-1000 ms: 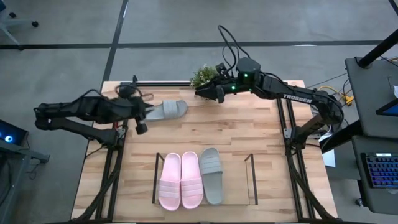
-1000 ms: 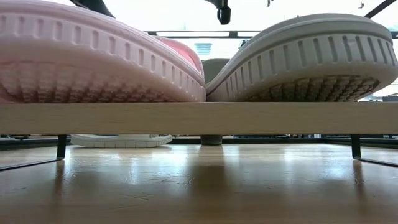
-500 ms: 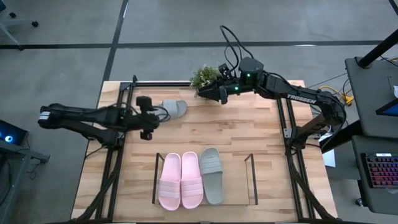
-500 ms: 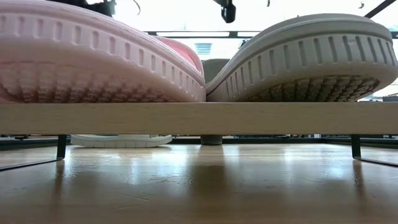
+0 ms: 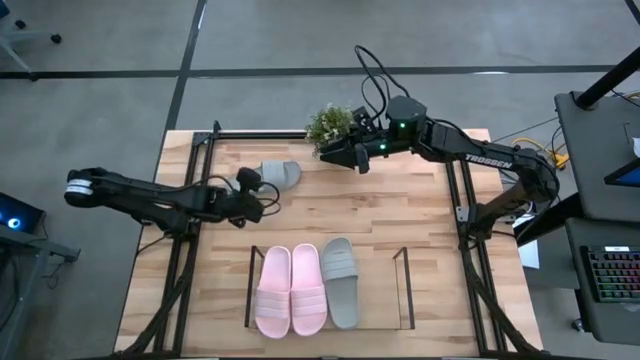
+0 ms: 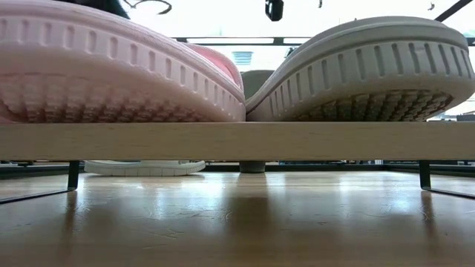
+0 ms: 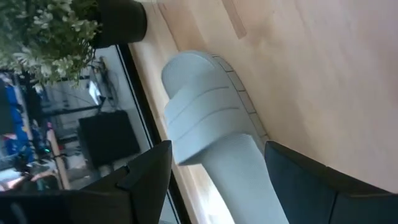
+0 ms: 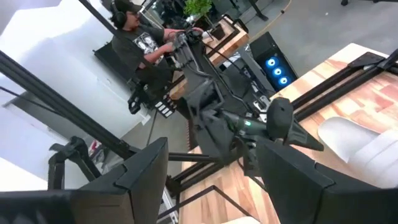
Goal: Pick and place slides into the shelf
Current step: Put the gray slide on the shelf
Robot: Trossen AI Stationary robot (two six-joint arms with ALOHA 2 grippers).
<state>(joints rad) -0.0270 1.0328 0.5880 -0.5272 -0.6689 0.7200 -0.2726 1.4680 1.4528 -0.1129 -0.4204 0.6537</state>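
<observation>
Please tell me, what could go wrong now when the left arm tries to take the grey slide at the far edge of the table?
1. The loose grey slide lies near the far table edge, so a push from the open left gripper may slide it off.
2. The potted plant stands close by, beside the right gripper, and might be bumped.
3. The shelf has one free slot beside the shelved grey slide; placement could knock it.

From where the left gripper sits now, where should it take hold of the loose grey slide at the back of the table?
Grip the heel end of the grey slide, probably. It lies flat, sole down, and the left gripper is at that end, open, fingers still above the heel. Close across the sole's width there; the wide strap sits farther on, toward the toe.
</observation>
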